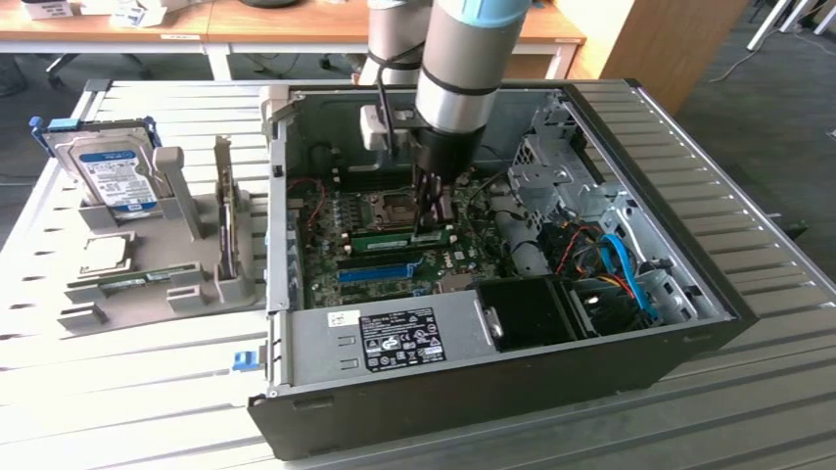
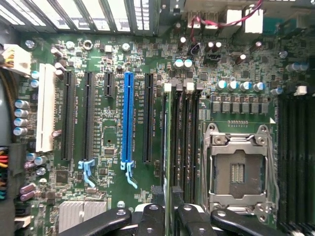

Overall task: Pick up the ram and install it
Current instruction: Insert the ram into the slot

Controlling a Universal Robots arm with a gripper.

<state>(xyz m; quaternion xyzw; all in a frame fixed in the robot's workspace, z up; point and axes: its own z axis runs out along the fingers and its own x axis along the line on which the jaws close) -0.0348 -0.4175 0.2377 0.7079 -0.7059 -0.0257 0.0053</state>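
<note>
The arm [image 1: 464,59] drops almost straight down from the top middle of the exterior view into an open computer case [image 1: 679,176] lying on its side. The gripper [image 1: 429,227] points down at the main board [image 1: 379,211] in the middle of the frame. In the wrist view the gripper [image 2: 170,216] has its black fingers [image 2: 150,219] clenched on the ram [image 2: 170,147]. The ram is seen edge-on as a thin pale green strip running along the black memory slots [image 2: 189,142], just beside the silver processor socket [image 2: 238,169]. From outside, the ram [image 1: 390,238] shows as a short green bar at the fingertips, between the socket and the long blue slot [image 1: 379,270]; whether it is pressed home in a slot I cannot tell. A grey power supply with a black label [image 1: 392,338] and a flat black box [image 1: 530,308] fill the case's lower edge. The case rests on a slatted metal table [image 1: 784,294]. At the exterior view's left a hard drive [image 1: 112,171] stands in a grey holder [image 1: 183,235]. Wooden desks [image 1: 261,24] line the top of the frame, with dark floor [image 1: 770,88] at the upper right.
</note>
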